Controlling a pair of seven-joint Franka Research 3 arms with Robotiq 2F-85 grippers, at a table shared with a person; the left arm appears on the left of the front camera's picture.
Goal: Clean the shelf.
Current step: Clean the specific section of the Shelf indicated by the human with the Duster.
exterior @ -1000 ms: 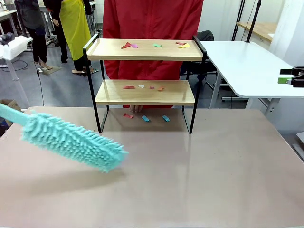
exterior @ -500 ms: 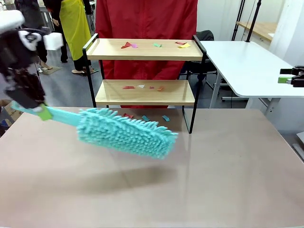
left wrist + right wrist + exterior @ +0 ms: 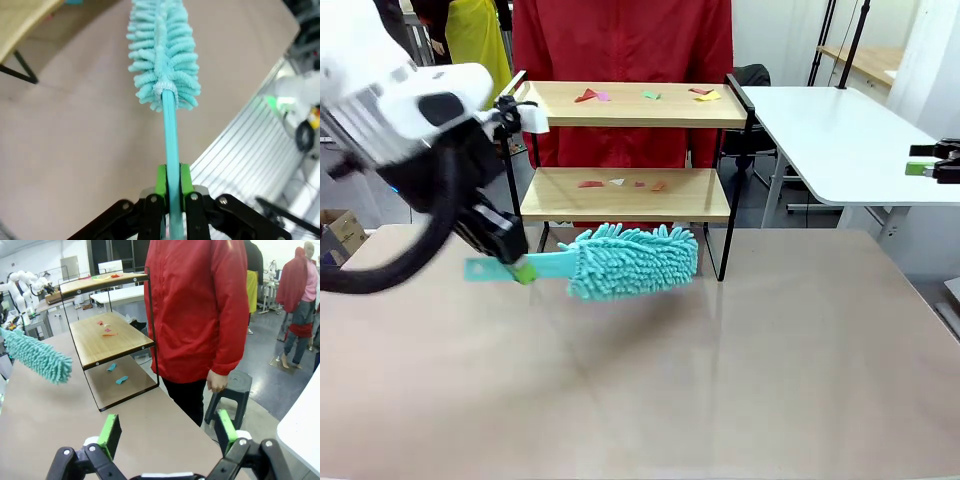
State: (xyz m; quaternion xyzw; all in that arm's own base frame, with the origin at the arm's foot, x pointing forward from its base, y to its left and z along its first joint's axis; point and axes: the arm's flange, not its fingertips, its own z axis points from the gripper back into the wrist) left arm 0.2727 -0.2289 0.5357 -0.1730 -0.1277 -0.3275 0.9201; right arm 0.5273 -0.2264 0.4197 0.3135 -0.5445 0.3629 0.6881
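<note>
The shelf, a two-tier rack of light wood on a thin black frame, stands at the table's far side, with small coloured paper scraps on both boards and on the table beneath it. My left gripper is shut on the handle of a turquoise fluffy duster, whose head hangs just in front of the lower board. In the left wrist view the green pads clamp the duster handle. My right gripper is open, off to the right of the table, its fingers showing at the right edge.
A person in a red jacket stands right behind the shelf. A white table stands at the right. The beige tabletop in front of the shelf is bare. Other people stand farther back.
My left arm has swung in from the left, carrying the duster right and toward the shelf; its head now hangs in front of the lower board. The right gripper has not moved.
</note>
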